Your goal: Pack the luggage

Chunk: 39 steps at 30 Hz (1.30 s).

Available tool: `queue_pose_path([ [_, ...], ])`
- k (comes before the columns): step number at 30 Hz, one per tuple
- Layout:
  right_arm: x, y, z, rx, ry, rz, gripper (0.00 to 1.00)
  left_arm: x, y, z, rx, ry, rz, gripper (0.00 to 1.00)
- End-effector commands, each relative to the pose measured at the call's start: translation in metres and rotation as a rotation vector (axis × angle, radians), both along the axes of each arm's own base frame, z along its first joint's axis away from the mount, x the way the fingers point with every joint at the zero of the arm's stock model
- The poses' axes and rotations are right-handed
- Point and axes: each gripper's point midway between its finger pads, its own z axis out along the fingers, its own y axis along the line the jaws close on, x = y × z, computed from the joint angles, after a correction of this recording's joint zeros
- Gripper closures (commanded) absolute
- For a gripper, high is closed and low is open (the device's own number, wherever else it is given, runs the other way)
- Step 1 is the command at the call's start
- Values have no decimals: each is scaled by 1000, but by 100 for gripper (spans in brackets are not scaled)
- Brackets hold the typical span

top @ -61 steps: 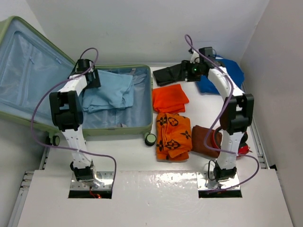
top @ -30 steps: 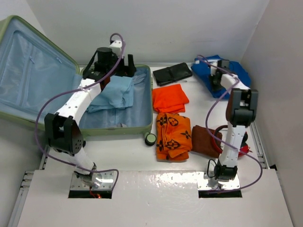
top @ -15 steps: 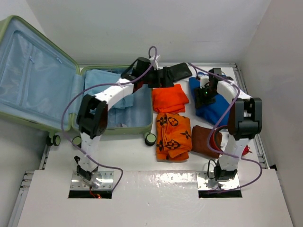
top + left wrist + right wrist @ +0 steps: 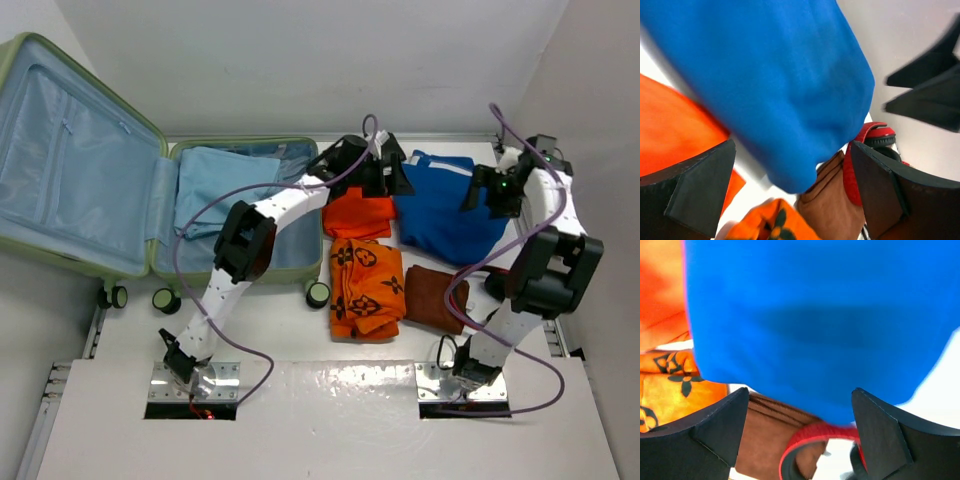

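Blue cloth (image 4: 445, 225) under left pincer (image 4: 790, 192), right pincer (image 4: 800, 425), both gaping, empty

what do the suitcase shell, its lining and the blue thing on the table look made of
Luggage shell: probably hard moulded plastic, pale green with a satin look; its rim is stiff and even. Lining: thin light-blue fabric, wrinkled and seamed. Blue cloth: soft matte textile that lies in folds; its weave is too blurred to tell.

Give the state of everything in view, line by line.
Suitcase, open, lid leaning back.
Light-blue garment, lying in suitcase.
Blue cloth, spread out, unheld.
Plain orange cloth, folded.
Patterned orange cloth, folded.
Brown cloth, folded.
Left claw, open.
Right claw, open.
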Motion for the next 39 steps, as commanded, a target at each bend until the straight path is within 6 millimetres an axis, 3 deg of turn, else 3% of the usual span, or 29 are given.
queue_pose_path([
  [1,-20,-18,6,7,45,-178,18,-4,-23,-6,-45,34,-14,0],
  [5,-29,-43,-19,21,122,-316,16,-2,-35,-31,-22,48,11,0],
  [8,-22,-48,-36,67,139,-352,14,0,-39,-54,4,68,39,0],
  [10,-13,-52,-51,86,160,-358,13,-3,-44,-58,8,72,31,0],
  [11,-12,-51,-56,99,172,-364,13,-4,-44,-72,19,97,35,0],
  [14,5,-54,-76,115,167,-358,10,-1,-50,-74,-19,92,31,0],
  [16,11,-49,-88,160,186,-330,10,-1,-55,-78,-50,83,13,0],
  [17,18,-46,-91,177,188,-322,10,-7,-63,-67,-79,78,-13,0],
  [19,32,-38,-94,224,175,-294,9,-5,-66,-74,-91,71,-24,0],
  [20,35,-32,-96,240,177,-280,9,-9,-73,-61,-111,53,-45,0],
  [23,48,-16,-97,292,164,-230,10,-13,-80,-68,-111,53,-56,0],
  [25,52,-3,-96,323,156,-187,16,-20,-84,-69,-104,61,-66,0],
  [26,52,5,-97,330,159,-164,19,-23,-82,-86,-88,99,-59,0],
  [28,52,16,-94,361,152,-121,26,-24,-81,-96,-78,122,-55,1],
  [29,49,22,-95,367,159,-99,35,-26,-81,-96,-80,124,-63,3],
  [31,44,35,-93,380,154,-43,50,-26,-83,-89,-91,95,-82,14],
  [32,41,44,-89,379,158,-20,66,-22,-86,-77,-102,48,-93,20],
  [35,35,57,-80,386,155,9,92,-13,-88,-51,-100,-80,-115,47],
  [36,36,62,-76,387,148,22,95,-7,-91,-30,-119,-144,-114,65],
  [39,30,75,-57,400,128,44,100,0,-86,11,-101,-286,-109,91],
])
